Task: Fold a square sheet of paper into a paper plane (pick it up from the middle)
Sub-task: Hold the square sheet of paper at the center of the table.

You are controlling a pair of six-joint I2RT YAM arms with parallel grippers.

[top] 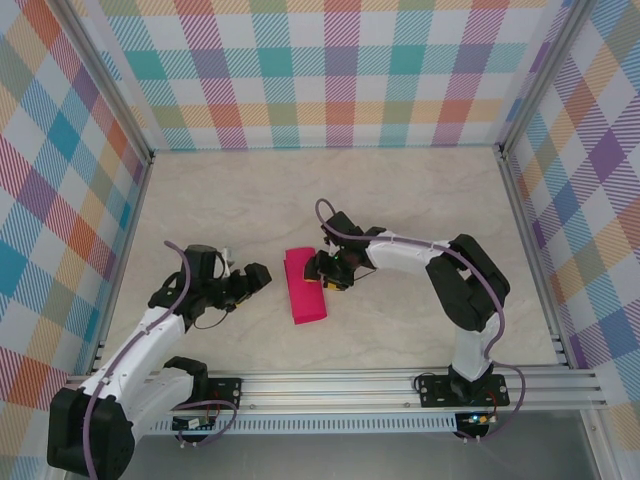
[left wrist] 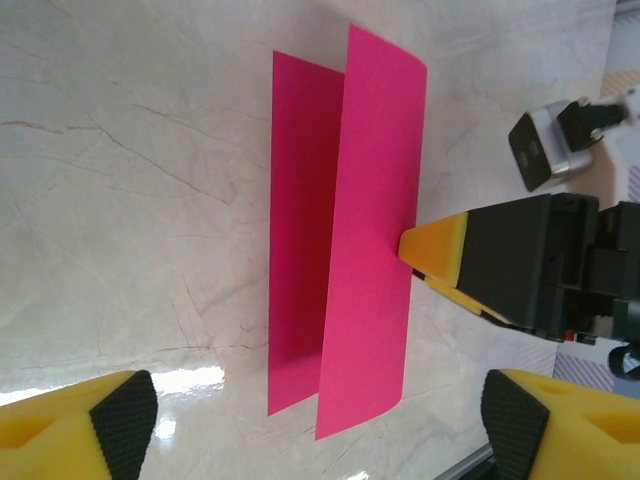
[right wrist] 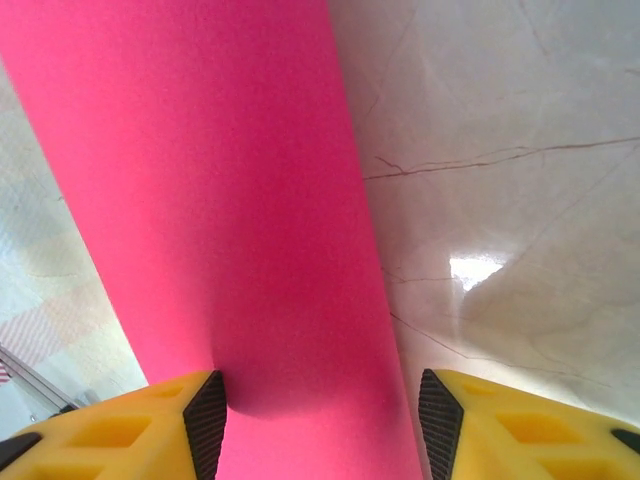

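Top external view: the paper (top: 305,290) lies folded into a long pink strip near the middle of the table (top: 420,200), between the two arms. The right gripper (top: 328,272) is at its right edge. The left gripper (top: 255,278) sits just to its left, apart from it.

Left wrist view: the paper (left wrist: 365,230) is folded roughly in half, but the upper flap stands off the lower layer and their edges do not line up. The left fingers (left wrist: 120,420) are spread wide with nothing between them. One yellow tip of the right gripper (left wrist: 440,265) touches the flap's long edge.

Right wrist view: the right fingers (right wrist: 205,420) stand partly apart with the flap (right wrist: 260,220) running between them. It does not look pinched.

With no firm hold and no pressed crease, the flap could spring open. The whole strip could also slide on the smooth table if either arm nudges it sideways. Pressing the crease while the layers sit offset would set the fold crooked, and every later fold of the plane would inherit that skew. If the left gripper comes in from the side, it may push the paper rather than pin it.
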